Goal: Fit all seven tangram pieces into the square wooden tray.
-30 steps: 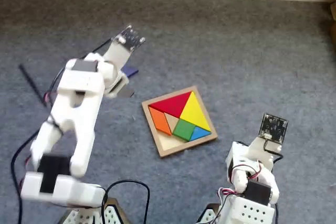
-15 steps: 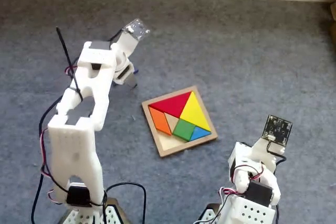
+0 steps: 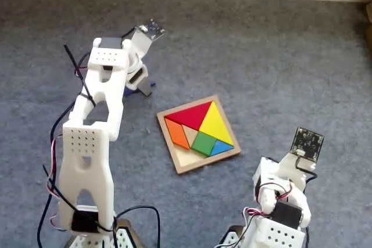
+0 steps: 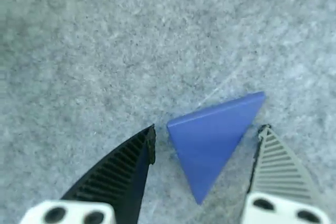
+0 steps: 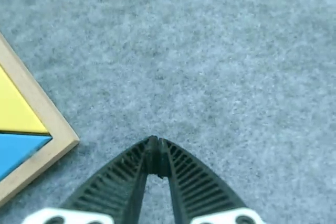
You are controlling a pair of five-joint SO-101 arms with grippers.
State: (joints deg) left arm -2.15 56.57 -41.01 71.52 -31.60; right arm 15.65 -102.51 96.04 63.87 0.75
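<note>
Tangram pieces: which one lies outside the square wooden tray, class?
The dark blue triangle. It lies on the grey carpet between the left gripper's open fingers, while the other coloured pieces sit inside the tray.

The left arm (image 3: 96, 120) stretches from its base at the lower left of the high view up to the upper left, its wrist bent down. The left gripper (image 4: 207, 129) is spread wide, one dark finger and one pale. The right arm (image 3: 279, 196) sits folded at the lower right, and the right gripper (image 5: 156, 142) has its fingertips pressed together.
</note>
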